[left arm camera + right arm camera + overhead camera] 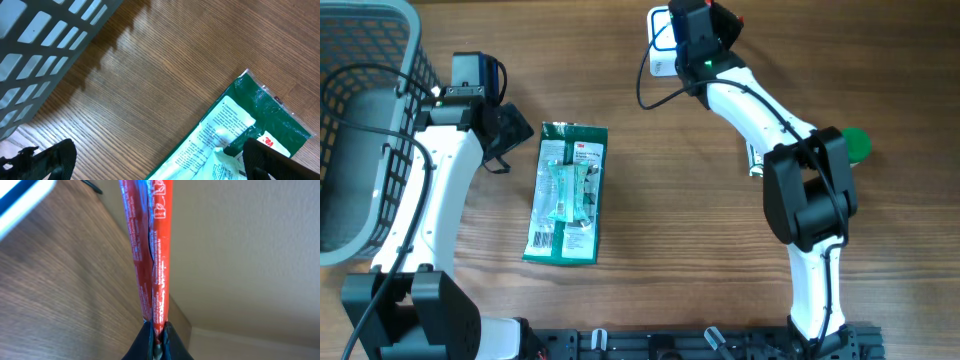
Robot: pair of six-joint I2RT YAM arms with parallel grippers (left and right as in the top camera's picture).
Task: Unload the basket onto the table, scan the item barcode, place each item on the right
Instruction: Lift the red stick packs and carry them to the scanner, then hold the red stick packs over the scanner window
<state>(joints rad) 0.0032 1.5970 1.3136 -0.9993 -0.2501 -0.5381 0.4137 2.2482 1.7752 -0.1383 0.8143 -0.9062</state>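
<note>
Lying outside grey basket: green packet

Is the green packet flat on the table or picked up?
Flat: the green plastic packet lies label-up on the wooden table.

Observed: the left arm runs from its base at 7 o'clock up to 10 o'clock. The left gripper points toward 4 o'clock with its jaws spread wide. The right arm rises from 5 o'clock, elbows at 3 o'clock and reaches 12 o'clock. The right gripper is pinched on a thin red packet.
</note>
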